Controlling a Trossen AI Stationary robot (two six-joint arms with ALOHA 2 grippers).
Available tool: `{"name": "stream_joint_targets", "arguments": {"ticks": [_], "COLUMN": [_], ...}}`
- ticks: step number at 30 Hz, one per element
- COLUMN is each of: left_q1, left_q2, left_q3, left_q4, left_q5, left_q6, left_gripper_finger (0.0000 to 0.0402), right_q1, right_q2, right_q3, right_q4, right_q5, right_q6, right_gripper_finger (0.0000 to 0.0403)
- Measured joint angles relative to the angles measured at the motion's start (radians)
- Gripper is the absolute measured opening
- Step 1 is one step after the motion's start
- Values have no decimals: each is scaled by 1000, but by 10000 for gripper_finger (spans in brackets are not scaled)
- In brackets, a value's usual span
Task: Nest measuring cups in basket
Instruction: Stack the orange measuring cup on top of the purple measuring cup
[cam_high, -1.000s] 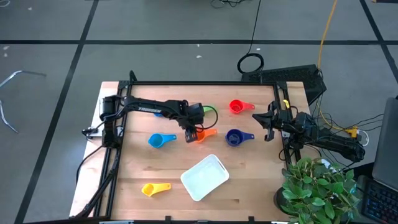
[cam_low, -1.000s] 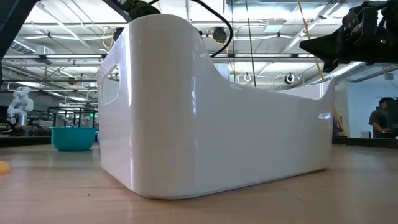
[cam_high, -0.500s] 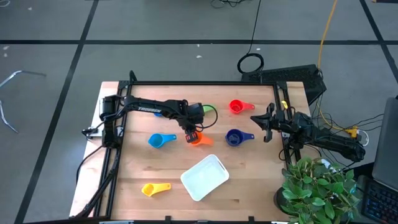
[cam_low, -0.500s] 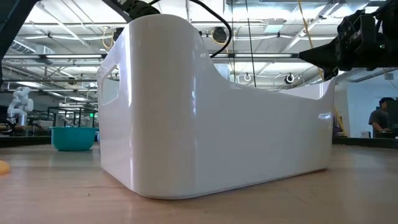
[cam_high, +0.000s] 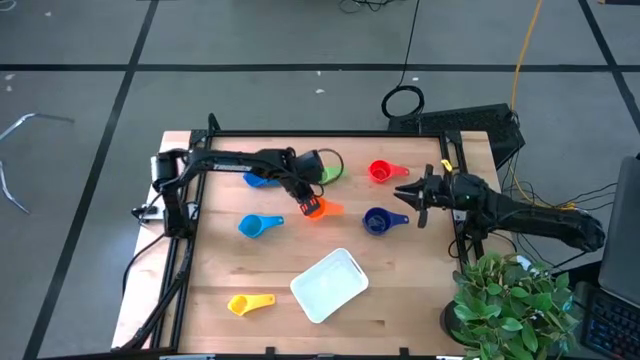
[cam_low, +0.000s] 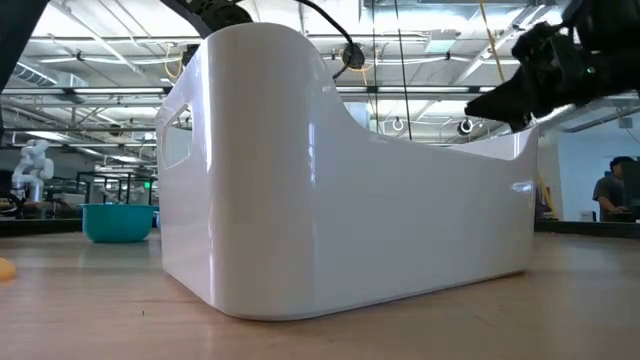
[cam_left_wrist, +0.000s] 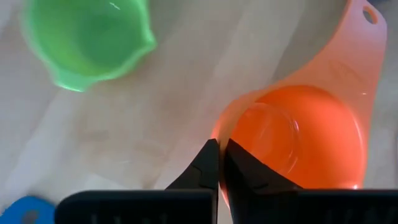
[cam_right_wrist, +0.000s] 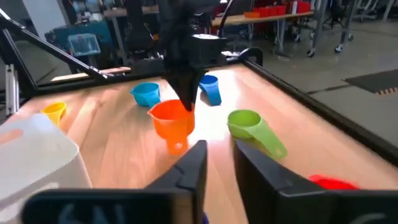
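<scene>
Left gripper (cam_high: 307, 205) pinches the rim of the orange cup (cam_high: 318, 209) at mid-table.
Nearest, the white basket (cam_high: 327, 285) lies empty beside the yellow cup (cam_high: 240, 303). Farther on, blue cup (cam_high: 251, 226), dark blue cup (cam_high: 377, 220), then green cup (cam_high: 327, 172) and red cup (cam_high: 380, 171). The left wrist view shows the fingers (cam_left_wrist: 208, 168) nipped together on the rim. Right gripper (cam_high: 407, 195) hovers between the red cup and the dark blue cup, narrowly parted.

Lighting's bright and even from overhead, so we get only soft, short shadows on the table (cam_high: 400, 290). The low view has long glare streaks down the glossy basket (cam_low: 300, 180), with ceiling lights blown out behind it. The left wrist view looks washed out and soft, the green cup (cam_left_wrist: 87, 40) blurry. The right wrist view's near fingers (cam_right_wrist: 193, 168) are out of focus.
</scene>
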Motion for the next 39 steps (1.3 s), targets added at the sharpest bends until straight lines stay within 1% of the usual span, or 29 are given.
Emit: {"name": "stream_joint_targets", "arguments": {"ticks": [4, 7, 13, 15, 18, 21, 26, 29, 34, 39], "left_q1": [20, 30, 34, 34, 35, 35, 26, 19, 12, 8], "left_q2": [-61, -92, -97, -97, -97, -97, -97, -97, -97, -97], "left_q3": [0, 19, 166, 210, 249, 262, 262, 262, 262, 262], "left_q4": [-24, -70, -196, -210, -238, -235, -212, -208, -208, -194], "left_q5": [-7, -8, -32, -35, -36, -36, -36, -36, -36, -36], "left_q6": [-51, -66, -53, -50, -49, -46, -46, -45, -44, -44], "left_gripper_finger": [7, 7, 7, 7, 7, 7, 7, 7, 7, 7], "right_q1": [0, 0, 0, 0, 0, 0, 0, 0, 0, 1], "right_q2": [138, 246, 426, 472, 538, 610, 721, 768, 831, 902], "right_q3": [122, 227, 402, 445, 493, 540, 618, 655, 688, 699], "right_q4": [-56, -119, -158, -157, -158, -160, -156, -154, -143, -137], "right_q5": [-1, -1, -5, -29, -76, -107, -110, -137, -139, -163], "right_q6": [-51, -106, -201, -212, -220, -227, -260, -264, -277, -282], "right_gripper_finger": [137, 157, 164, 164, 167, 176, 208, 231, 255, 258]}}
